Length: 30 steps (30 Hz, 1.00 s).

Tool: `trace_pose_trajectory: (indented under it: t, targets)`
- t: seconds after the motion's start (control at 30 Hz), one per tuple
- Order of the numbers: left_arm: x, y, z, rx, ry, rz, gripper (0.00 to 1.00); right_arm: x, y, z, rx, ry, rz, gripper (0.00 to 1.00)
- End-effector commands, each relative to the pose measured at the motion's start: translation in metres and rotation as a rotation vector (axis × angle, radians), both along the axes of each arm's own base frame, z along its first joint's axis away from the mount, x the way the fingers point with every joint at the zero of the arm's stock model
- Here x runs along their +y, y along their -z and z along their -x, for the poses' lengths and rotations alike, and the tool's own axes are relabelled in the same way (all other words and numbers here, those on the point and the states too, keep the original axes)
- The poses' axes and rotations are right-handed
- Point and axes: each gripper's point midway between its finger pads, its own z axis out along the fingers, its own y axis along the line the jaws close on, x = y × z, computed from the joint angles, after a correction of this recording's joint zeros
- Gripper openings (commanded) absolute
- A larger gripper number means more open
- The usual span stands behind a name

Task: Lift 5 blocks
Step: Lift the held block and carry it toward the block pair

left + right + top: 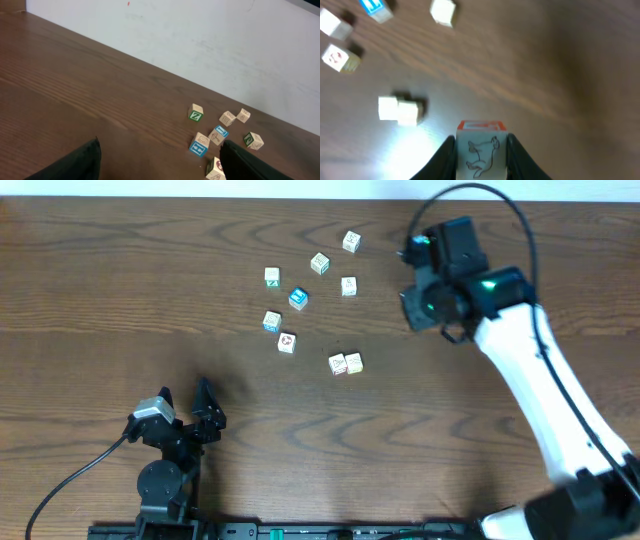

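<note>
Cream block (481, 149) — red-edged top, line-drawn animal face — in the right gripper (481, 156)

Red-topped cream block (481, 150) bears a dark animal outline.

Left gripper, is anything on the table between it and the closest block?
Nothing visible does. Only bare table lies between the open left gripper and the red-ring block, the closest one to it.
</note>
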Motion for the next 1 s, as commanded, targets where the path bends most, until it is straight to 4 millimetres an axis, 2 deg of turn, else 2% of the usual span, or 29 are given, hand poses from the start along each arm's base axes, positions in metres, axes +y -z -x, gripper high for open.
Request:
trace_pose_trajectory:
  t: [0.0, 0.1, 0.2, 0.33, 0.43, 0.53, 0.7, 0.83, 0.97]
  targets:
    - [0.002, 0.018, 0.001, 0.054, -0.009, -0.015, 0.77, -0.020, -0.030, 0.017, -0.055, 0.108, -0.002, 0.01]
    - [0.002, 0.018, 0.001, 0.054, -0.009, -0.015, 0.76, -0.026, -0.043, 0.045, -0.064, 0.145, -0.029, 0.01]
    - [0.002, 0.018, 0.001, 0.054, -0.009, -0.015, 0.77, -0.030, -0.042, 0.072, -0.063, 0.187, -0.062, 0.01]
    - [0.002, 0.018, 0.001, 0.054, -0.009, -0.015, 0.76, -0.038, -0.010, 0.108, -0.009, 0.258, -0.078, 0.01]
    - [0.002, 0.018, 0.001, 0.054, -0.009, -0.014, 0.77, -0.036, 0.024, 0.122, 0.026, 0.290, -0.110, 0.03]
    - [0.002, 0.018, 0.001, 0.054, -0.009, -0.015, 0.77, -0.025, 0.053, 0.115, 0.018, 0.266, -0.152, 0.12]
    - [0.002, 0.018, 0.001, 0.054, -0.009, -0.015, 0.77, 0.001, 0.077, 0.078, -0.052, 0.226, -0.250, 0.23]
    - [0.002, 0.018, 0.001, 0.054, -0.009, -0.015, 0.77, 0.022, 0.103, 0.045, -0.056, 0.182, -0.285, 0.25]
    - [0.002, 0.018, 0.001, 0.054, -0.009, -0.014, 0.77, 0.044, 0.132, 0.029, -0.005, 0.134, -0.333, 0.23]
